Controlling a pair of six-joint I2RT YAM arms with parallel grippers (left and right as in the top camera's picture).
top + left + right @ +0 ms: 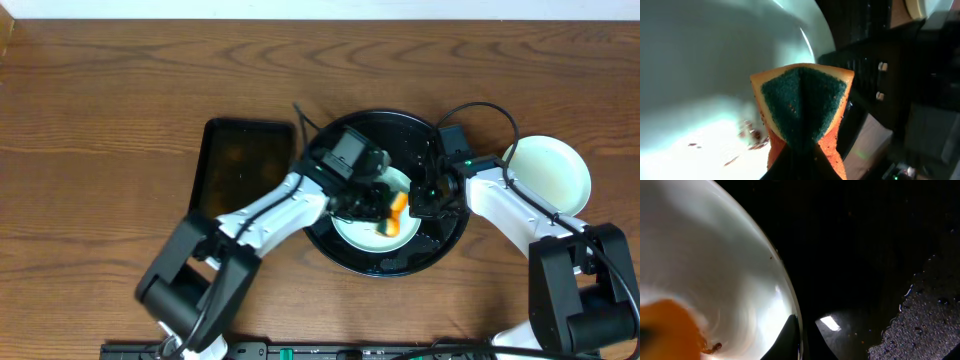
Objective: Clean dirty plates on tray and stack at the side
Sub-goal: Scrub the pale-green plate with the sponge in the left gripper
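Observation:
A pale mint plate [352,232] lies on the round black tray [392,264]. My left gripper [388,208] is shut on an orange sponge [398,214] and presses it onto the plate. In the left wrist view the sponge [802,100] is folded, green scouring side showing, pinched in the jaws [802,162] over the plate [700,75], beside brown smears [752,134]. My right gripper [426,198] is shut on the plate's right rim. In the right wrist view its jaws [800,340] straddle the rim of the plate [715,255] over the tray [865,240].
A pale plate [548,172] sits on the wooden table to the right of the tray; I cannot tell if others lie under it. A smaller rectangular black tray [245,160] lies left of the round tray. Cables arch over the tray's far side.

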